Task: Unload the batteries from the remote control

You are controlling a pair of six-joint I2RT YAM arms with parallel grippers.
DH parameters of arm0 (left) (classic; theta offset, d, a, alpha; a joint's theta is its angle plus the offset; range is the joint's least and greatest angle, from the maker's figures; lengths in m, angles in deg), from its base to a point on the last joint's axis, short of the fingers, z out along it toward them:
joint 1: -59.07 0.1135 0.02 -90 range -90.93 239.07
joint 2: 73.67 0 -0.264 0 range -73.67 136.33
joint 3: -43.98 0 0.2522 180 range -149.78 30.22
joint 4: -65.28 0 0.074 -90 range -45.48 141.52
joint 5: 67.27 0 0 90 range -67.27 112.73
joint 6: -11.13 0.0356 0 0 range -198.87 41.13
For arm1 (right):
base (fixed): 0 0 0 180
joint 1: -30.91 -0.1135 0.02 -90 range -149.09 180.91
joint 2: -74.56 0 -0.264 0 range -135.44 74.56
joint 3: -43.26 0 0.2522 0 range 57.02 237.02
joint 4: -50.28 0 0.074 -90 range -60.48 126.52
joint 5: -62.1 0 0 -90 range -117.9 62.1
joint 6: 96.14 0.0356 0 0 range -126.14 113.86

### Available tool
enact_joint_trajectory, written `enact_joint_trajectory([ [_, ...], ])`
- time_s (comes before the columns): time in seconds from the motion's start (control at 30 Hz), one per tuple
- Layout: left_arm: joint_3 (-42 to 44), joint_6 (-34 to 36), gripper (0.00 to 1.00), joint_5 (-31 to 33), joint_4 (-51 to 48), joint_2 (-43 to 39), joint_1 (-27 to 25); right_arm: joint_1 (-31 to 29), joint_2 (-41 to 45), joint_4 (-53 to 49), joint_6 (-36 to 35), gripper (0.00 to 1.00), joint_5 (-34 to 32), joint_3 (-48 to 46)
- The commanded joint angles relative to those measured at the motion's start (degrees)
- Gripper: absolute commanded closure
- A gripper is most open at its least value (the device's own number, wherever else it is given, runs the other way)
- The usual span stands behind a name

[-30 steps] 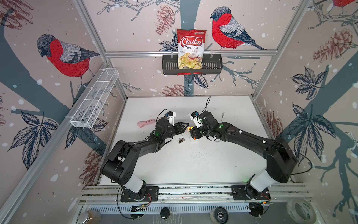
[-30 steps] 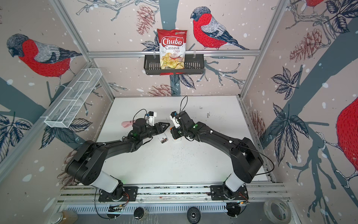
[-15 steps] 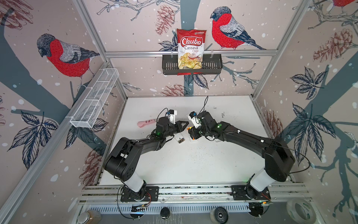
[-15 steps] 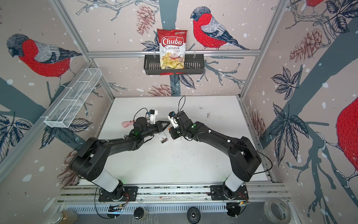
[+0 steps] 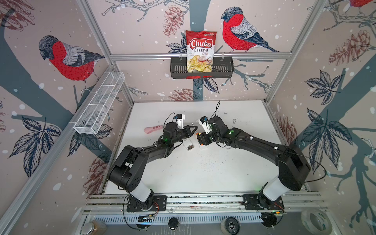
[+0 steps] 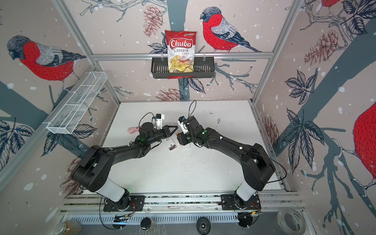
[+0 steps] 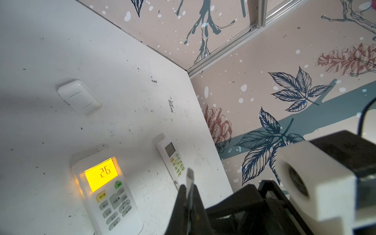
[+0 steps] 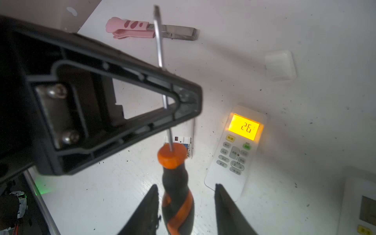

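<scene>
Remotes (image 5: 188, 144) clustered mid-table, pink tool (image 5: 153, 129) at left, table (image 5: 203, 175) front bare

Soft, even light from above fills the scene in both top views, keeping the white table (image 5: 223, 173) bright and the shadows under the arms (image 5: 154, 152) faint. In the right wrist view the left gripper (image 8: 183, 97) looms dark and out of focus, the screwdriver (image 8: 176, 183) blurs toward its tip, and the lit yellow screen of a remote (image 8: 234, 158) spills a warm halo around itself.
</scene>
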Motion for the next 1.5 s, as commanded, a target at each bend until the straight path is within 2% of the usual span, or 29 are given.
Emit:
enact_joint_trajectory([
  [0.0, -0.48, 0.12, 1.0, 1.64, 0.68, -0.85, 0.36, 2.34, 2.82, 6.08, 1.71, 0.43, 5.55, -2.52],
  [0.13, -1.62, -2.96, 1.0, 1.22, 3.58, -0.92, 1.62, 10.05, 10.06, 18.78, 7.76, 0.38, 18.27, -11.53],
  [0.27, -2.08, -10.54, 1.0, 0.06, 14.35, 0.61, 3.29, 20.14, 14.82, 43.45, 23.04, 0.33, 34.68, -23.84],
  [0.37, -3.88, -14.97, 1.0, 0.16, 21.39, 2.84, 3.58, 23.28, 13.11, 59.83, 33.52, 0.3, 40.57, -28.96],
  [0.57, -6.38, -18.97, 1.0, 3.05, 28.91, 5.7, 3.56, 23.18, 7.24, 79.12, 45.05, 0.21, 40.83, -31.21],
  [0.9, -6.57, -21.66, 1.0, 4.86, 34.77, 8.89, 3.58, 17.76, -4.19, 84.36, 47.95, 0.19, 38.96, -21.64],
  [1.2, -7.36, -23.55, 1.0, 4.27, 38.47, 11.3, 3.59, 15.78, -13.02, 89.27, 52.62, 0.24, 38.87, -14.6],
  [1.47, -6.83, -24.52, 1.0, 5.0, 41.62, 13.11, 3.46, 14.4, -16.92, 91.23, 55.23, 0.37, 38.93, -11.19],
])
